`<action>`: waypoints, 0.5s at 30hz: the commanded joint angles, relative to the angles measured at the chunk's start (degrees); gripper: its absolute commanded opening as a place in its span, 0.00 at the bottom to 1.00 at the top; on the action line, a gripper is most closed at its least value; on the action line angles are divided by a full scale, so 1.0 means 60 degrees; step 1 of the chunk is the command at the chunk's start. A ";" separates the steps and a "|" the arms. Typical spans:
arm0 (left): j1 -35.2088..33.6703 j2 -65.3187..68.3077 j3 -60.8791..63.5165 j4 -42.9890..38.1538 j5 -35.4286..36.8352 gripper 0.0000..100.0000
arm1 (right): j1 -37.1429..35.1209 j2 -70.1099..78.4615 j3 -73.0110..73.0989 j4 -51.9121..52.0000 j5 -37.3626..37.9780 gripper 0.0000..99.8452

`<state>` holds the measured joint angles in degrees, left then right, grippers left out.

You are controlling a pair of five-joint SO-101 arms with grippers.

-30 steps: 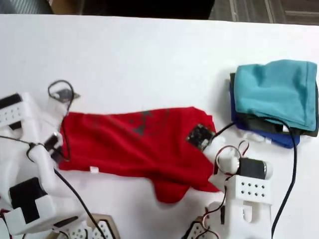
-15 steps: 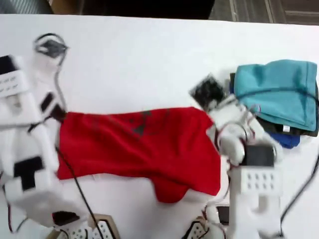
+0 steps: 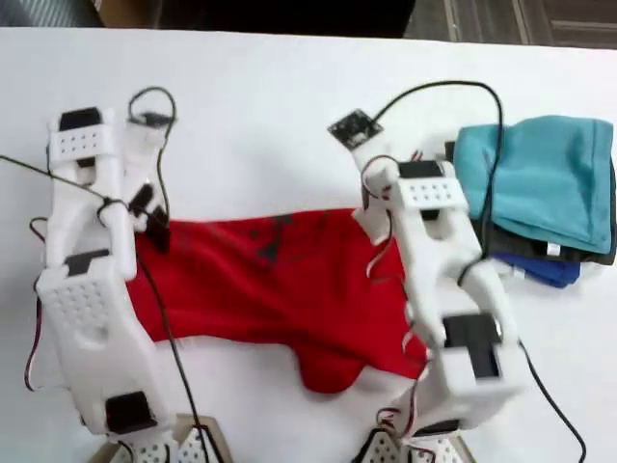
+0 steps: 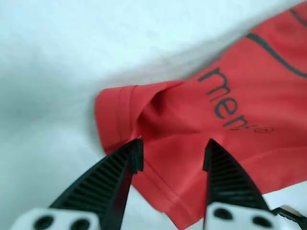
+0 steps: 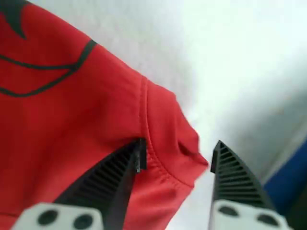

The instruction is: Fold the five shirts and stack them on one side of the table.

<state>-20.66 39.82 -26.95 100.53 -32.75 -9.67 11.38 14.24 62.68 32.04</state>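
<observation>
A: Where is the shirt now, and what do the pincers have?

B: The red shirt (image 3: 280, 289) lies flat in the middle of the desk (image 3: 270, 106), a little toward 6 o'clock, with a loose lobe coming out at its 6 o'clock edge. The left pincer (image 4: 173, 146) is over the shirt's corner at 10 o'clock, the right pincer (image 5: 178, 146) over the corner at 2 o'clock. Both stand wide open and hold nothing; each has a hemmed corner between its jaws. Whether the tips touch the cloth, I cannot tell.

A: What could go wrong from here?

B: I think the corners are the danger. At the left one the cloth is doubled and creased, so the pincer may close on the upper layer only, and the fold would come out crooked. If one side catches and the other slips, the shirt would be dragged and not folded.

A: And around it?

B: At 3 o'clock of the desk is the stack (image 3: 535, 193) of folded shirts, a teal shirt (image 3: 530, 164) on top. The right arm (image 3: 443, 280) stands just beside it, and its black cable (image 3: 443, 85) runs across the stack's 9 o'clock side. A wide swing could, in my judgement, push or hook the stack.
</observation>
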 commanded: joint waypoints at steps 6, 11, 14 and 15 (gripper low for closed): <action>-0.0103 0.0440 -0.0432 0.0220 0.0044 0.17 | -0.0154 0.1736 -0.1538 0.0579 0.0000 0.12; -0.0366 0.0484 -0.0462 0.0147 0.0000 0.04 | 0.0081 0.2132 -0.1817 0.0549 0.0000 0.02; -0.0645 0.0469 -0.0667 -0.0161 -0.0322 0.03 | 0.0403 0.2337 -0.2344 0.0535 0.0015 0.02; -0.0806 0.0484 -0.0886 -0.0352 -0.0337 0.03 | 0.0535 0.2425 -0.2637 0.0535 0.0015 0.02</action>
<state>-23.30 43.16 -28.26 100.09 -33.80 -8.62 25.27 2.90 65.93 32.04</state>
